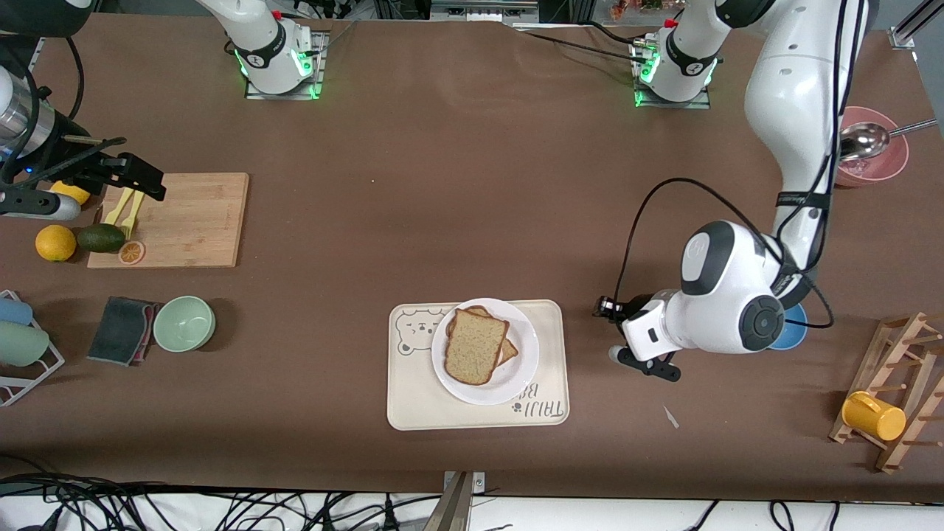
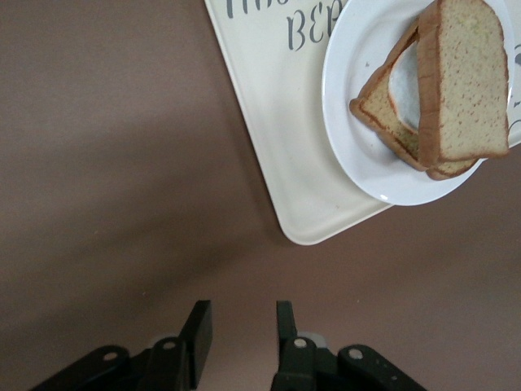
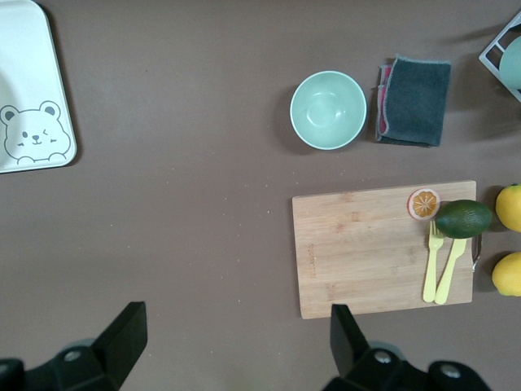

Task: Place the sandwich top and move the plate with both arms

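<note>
Sandwich top (image 1: 476, 346) on plate (image 1: 516, 380), seemingly on tray (image 1: 413, 402).

Even overhead light, soft shadows (slight blur in wrist views)

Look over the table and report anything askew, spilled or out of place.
The sandwich top sits skewed on the slice below it, whose corner pokes out on the plate. The plate overhangs the tray's edge farthest from the front camera. A small pale scrap lies on the bare table near the left end effector. Nothing has spilled.
</note>
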You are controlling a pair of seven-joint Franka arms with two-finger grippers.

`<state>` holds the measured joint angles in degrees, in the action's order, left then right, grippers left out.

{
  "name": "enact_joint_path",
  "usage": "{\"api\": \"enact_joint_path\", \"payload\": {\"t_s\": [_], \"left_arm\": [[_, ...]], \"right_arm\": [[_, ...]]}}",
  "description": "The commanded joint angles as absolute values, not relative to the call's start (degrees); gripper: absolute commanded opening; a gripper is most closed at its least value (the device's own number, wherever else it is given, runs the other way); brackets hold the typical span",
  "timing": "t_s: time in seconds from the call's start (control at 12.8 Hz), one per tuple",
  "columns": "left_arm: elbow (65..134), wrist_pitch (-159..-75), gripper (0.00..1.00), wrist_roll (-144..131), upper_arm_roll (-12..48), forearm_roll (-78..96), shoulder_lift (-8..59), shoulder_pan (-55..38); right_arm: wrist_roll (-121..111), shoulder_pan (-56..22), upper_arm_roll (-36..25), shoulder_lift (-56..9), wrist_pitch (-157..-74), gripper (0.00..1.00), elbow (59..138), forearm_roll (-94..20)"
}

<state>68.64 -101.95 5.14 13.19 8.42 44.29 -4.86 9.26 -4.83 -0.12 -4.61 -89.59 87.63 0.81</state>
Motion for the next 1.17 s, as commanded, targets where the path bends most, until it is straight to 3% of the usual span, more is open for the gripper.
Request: {"api": "enact_joint_path", "payload": {"t_s": [0.0,0.08,0.23,0.7,0.86,1.09], "left_arm": [[69.6,-95.7,0.45,4.5,12.3,0.6,38.4,-5.1],[69.7,-93.6,0.53,4.5,12.3,-1.0,36.8,-4.9],[69.6,-89.2,1.0,4.6,12.0,-1.4,32.7,-4.7],[69.8,-78.2,1.0,-2.7,11.6,-1.5,19.5,-4.0],[74.9,-78.7,1.0,-2.9,5.7,-0.4,13.6,-6.9],[82.4,-82.9,1.0,-3.0,3.3,-1.1,6.1,-6.5]], "right_arm": [[9.4,-4.7,-0.4,-4.7,-88.6,0.99,86.2,0.5],[9.5,-4.7,-0.4,-4.7,-88.6,0.99,86.2,0.5],[10.3,-4.6,-0.4,-4.6,-88.6,1.0,86.4,0.1],[15.1,-4.6,-0.1,-4.5,-89.2,1.0,86.4,0.3],[12.5,-4.6,-0.1,-4.5,-89.4,1.0,86.4,0.4],[12.0,-4.6,-0.3,-4.6,-89.4,1.0,85.4,0.1]]}}
